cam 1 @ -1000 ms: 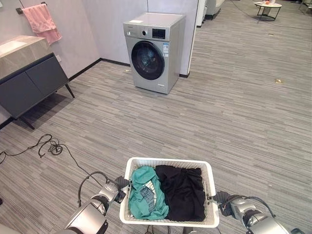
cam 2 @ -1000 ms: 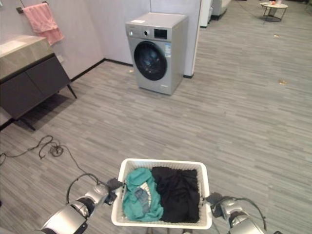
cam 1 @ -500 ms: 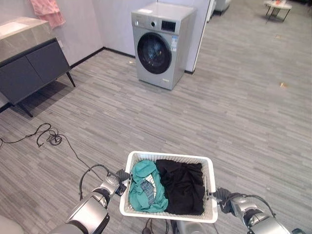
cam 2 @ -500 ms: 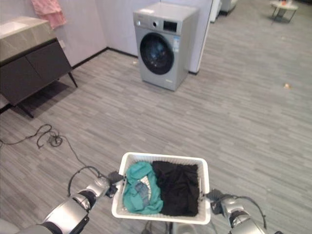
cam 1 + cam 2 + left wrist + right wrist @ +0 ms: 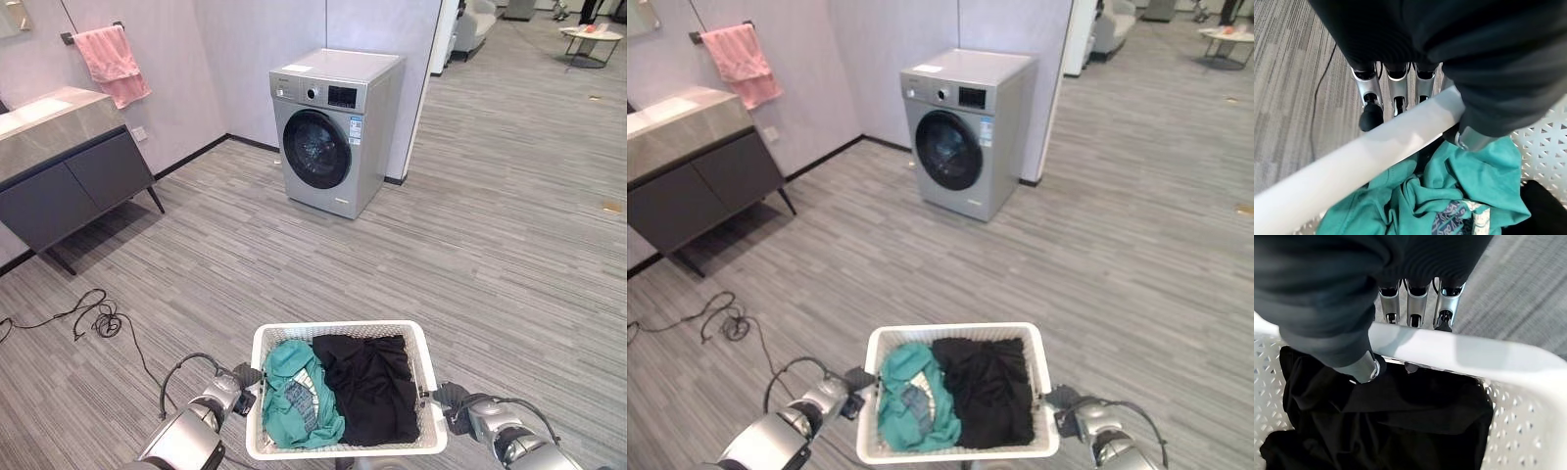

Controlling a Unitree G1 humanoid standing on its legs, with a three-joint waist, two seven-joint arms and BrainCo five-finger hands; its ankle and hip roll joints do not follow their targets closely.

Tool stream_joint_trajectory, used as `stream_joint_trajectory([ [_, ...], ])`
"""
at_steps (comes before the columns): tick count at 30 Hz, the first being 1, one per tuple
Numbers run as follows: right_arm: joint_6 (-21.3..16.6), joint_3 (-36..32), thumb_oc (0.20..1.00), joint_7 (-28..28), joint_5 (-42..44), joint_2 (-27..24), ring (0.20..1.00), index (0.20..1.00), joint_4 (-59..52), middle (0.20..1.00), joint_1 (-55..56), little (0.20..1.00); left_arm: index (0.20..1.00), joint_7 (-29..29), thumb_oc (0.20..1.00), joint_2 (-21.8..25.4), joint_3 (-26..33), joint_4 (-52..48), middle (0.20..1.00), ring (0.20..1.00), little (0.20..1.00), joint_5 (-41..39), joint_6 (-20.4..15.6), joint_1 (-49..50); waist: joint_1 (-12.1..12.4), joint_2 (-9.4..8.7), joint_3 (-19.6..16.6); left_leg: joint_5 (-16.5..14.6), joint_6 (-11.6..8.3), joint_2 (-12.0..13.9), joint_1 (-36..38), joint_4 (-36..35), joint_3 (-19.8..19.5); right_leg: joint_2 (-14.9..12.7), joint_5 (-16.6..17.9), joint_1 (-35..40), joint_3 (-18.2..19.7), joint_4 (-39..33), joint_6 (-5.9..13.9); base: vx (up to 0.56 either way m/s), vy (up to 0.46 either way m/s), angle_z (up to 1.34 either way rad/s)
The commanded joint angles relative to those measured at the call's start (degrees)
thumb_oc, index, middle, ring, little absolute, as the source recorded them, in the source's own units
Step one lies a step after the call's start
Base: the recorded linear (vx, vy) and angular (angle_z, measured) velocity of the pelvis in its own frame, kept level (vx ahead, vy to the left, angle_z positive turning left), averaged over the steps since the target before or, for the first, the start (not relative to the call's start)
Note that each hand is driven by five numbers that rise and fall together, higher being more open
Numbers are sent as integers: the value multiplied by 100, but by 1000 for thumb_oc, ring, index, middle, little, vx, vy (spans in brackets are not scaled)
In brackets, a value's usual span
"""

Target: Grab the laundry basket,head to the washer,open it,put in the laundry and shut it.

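Observation:
I carry a white laundry basket (image 5: 428,374) low in front of me, with a teal garment (image 5: 298,397) on its left and black clothes (image 5: 372,384) on its right. My left hand (image 5: 242,379) is shut on the basket's left rim (image 5: 1371,152), fingers curled under it and thumb inside. On the opposite side my right hand (image 5: 450,405) is shut on the right rim (image 5: 1459,352) the same way. The silver washer (image 5: 338,127) stands ahead against the wall, its round door (image 5: 316,149) shut.
A dark vanity cabinet (image 5: 69,176) with a stone top stands at the left wall, a pink towel (image 5: 115,61) hanging above it. A black cord (image 5: 93,315) lies coiled on the floor to my left. Open wood-look floor stretches between me and the washer.
The whole picture has shifted, so the camera moved; the washer now sits a little farther right. Both hands keep their hold on the basket.

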Motion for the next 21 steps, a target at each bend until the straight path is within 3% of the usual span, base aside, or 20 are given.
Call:
stream_joint_trajectory([
  [1, -103, 121, 200, 84, 71, -82, 200, 200, -250, 200, 129, 200, 200, -169, 200, -57, 91, -321, 200, 200, 200, -163, -342, -339, 47, 103, 63, 263, 798, -740, -75, -1979, 521, -25, -113, -76, 523, -274, 692, 204, -46, 19],
  [2, -108, 134, 200, 101, 50, -80, 200, 200, -309, 200, 139, 200, 200, -158, 200, -46, 100, -325, 200, 200, 200, -157, -343, -319, 75, 104, 61, 139, 894, -753, -146, -2335, 511, -40, -149, -25, 519, -270, 729, 249, -12, 15],
  [3, -115, 180, 200, 106, 9, -90, 200, 200, -407, 200, 134, 200, 200, -144, 200, -23, 111, -323, 200, 200, 200, -142, -361, -301, 113, 140, 71, 240, 947, -744, -275, -2914, 442, -9, -208, 40, 540, -272, 756, 264, 7, 6],
  [6, -181, 306, 200, 106, -84, -44, 200, 200, -460, 200, 11, 200, 200, -102, 200, 90, 161, -343, 200, 200, 200, -182, -420, -242, 378, 261, 208, 1068, 826, -526, -674, -4463, -183, 155, -521, 376, 860, -200, 746, 319, 37, -15],
  [8, -199, 334, 200, 110, -96, -17, 200, 200, -445, 200, -17, 200, 200, -96, 200, 111, 173, -360, 200, 200, 200, -221, -438, -217, 423, 279, 237, 1225, 778, -398, -758, -4692, -227, 164, -566, 447, 939, -183, 730, 315, 4, -90],
  [9, -193, 379, 200, 139, -110, 40, 200, 200, -345, 200, -84, 200, 200, -124, 200, 142, 148, -405, 200, 200, 200, -271, -445, -147, 545, 342, 244, 1433, 732, -230, -764, -4848, -77, 238, -786, 639, 1075, -130, 719, 500, -10, -113],
  [10, -173, 380, 200, 138, -123, 57, 200, 200, -400, 200, -62, 200, 200, -97, 200, 138, 152, -449, 200, 200, 200, -316, -436, -85, 594, 382, 182, 1439, 769, -223, -694, -4807, -43, 278, -875, 689, 1142, -106, 740, 722, 67, -110],
  [11, -164, 294, 200, 132, -71, 96, 200, 200, -457, 200, -1, 200, 200, -66, 200, 117, 160, -487, 200, 200, 200, -297, -460, -11, 711, 416, 93, 1511, 829, -357, -731, -4540, -257, 223, -1084, 912, 1254, -72, 750, 806, 215, -79],
  [14, -164, 140, 200, 281, -150, 201, 200, 200, -430, 200, 249, 200, 200, -106, 200, 29, 132, -547, 200, 200, 200, -217, -491, 222, 785, 332, -179, 1056, 1060, -754, -742, -4027, -34, -228, -1217, 1039, 1237, 432, 992, 731, 258, -20],
  [16, -179, 91, 200, 298, -227, 244, 200, 200, -339, 200, 275, 200, 200, -92, 200, 38, 112, -572, 200, 200, 200, -197, -490, 258, 819, 295, -225, 779, 1229, -946, -542, -3957, 121, -449, -763, 726, 1198, 1232, 1182, 442, 159, -22],
  [17, -184, 84, 200, 294, -262, 247, 200, 200, -306, 200, 249, 200, 200, -110, 200, 9, 87, -570, 200, 200, 200, -203, -482, 268, 829, 335, -235, 734, 1275, -970, -486, -3973, 161, -444, -482, 509, 1199, 1603, 1258, 180, 67, -44],
  [18, -184, 84, 200, 294, -262, 247, 200, 200, -306, 200, 250, 200, 200, -110, 200, 9, 86, -570, 200, 200, 200, -203, -482, 268, 831, 334, -237, 733, 1275, -970, -489, -3972, 162, -444, -483, 506, 1201, 1605, 1258, 411, 133, -35],
  [19, -198, 41, 200, 286, -209, 286, 200, 200, -301, 200, 248, 200, 200, -88, 200, -6, 27, -600, 200, 200, 200, -174, -473, 280, 750, 439, -157, 530, 1415, -1043, -198, -4053, 225, -331, 174, 54, 1062, 2534, 1424, 322, 93, -21],
  [20, -198, 41, 200, 286, -209, 285, 200, 200, -300, 200, 248, 200, 200, -87, 200, -6, 27, -600, 200, 200, 200, -174, -473, 280, 749, 437, -158, 526, 1416, -1046, -203, -4046, 226, -334, 167, 48, 1063, 2545, 1425, 426, 93, -2],
  [21, -204, 31, 200, 271, -148, 281, 200, 200, -316, 200, 245, 200, 200, -101, 200, 0, -22, -565, 200, 200, 200, -132, -464, 241, 637, 448, -97, 495, 1426, -1087, -82, -4072, 134, 18, 18, -194, 1221, 2680, 1401, 214, 2, 21],
])
